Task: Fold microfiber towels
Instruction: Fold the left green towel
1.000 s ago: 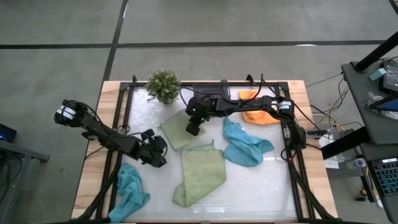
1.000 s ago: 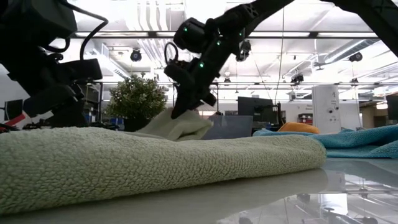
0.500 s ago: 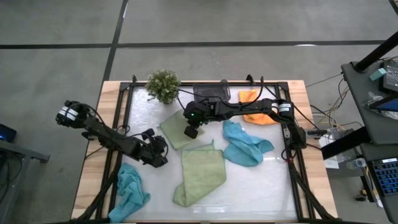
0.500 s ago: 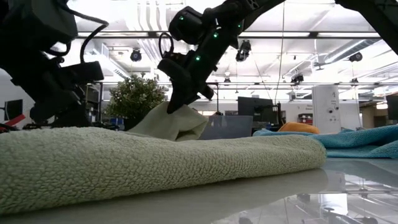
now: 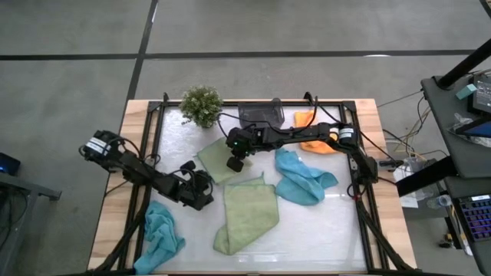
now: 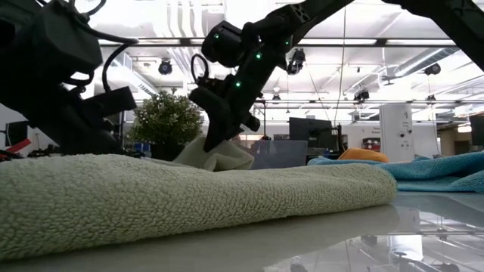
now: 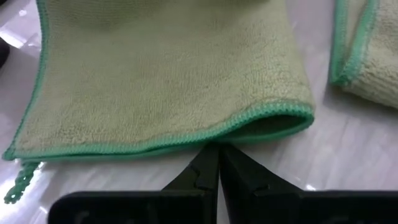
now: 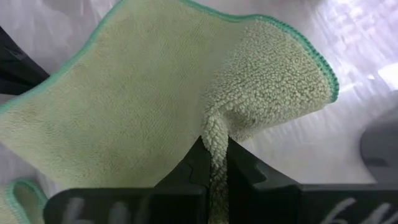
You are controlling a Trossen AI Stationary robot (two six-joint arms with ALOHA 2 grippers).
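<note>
High view: right gripper (image 5: pixel 237 162) sits near table centre, pinching an edge of the light green towel (image 5: pixel 219 158) that lies at roughly 11 o'clock from centre, just below the potted plant (image 5: pixel 201 105). Right wrist view confirms it: fingers (image 8: pixel 198 163) pressed together with a ridge of pile caught between them. Left gripper (image 5: pixel 196 189) is at about 8 o'clock from that towel, tips pressed together; left wrist view shows them at the folded hem, and I can't tell if any cloth is caught.

Judgement: mid-fold on this towel. To do it well: carry the pinched edge low and straight across toward 8 o'clock, left tips pinning the hem so the cloth doesn't slide, line up the green borders before letting go.

Second light green towel (image 5: pixel 247 215) lies at 6 o'clock, teal towels (image 5: pixel 303 178) and (image 5: pixel 161 238) at 3 and 7, orange towel (image 5: pixel 313 142) at 1.
</note>
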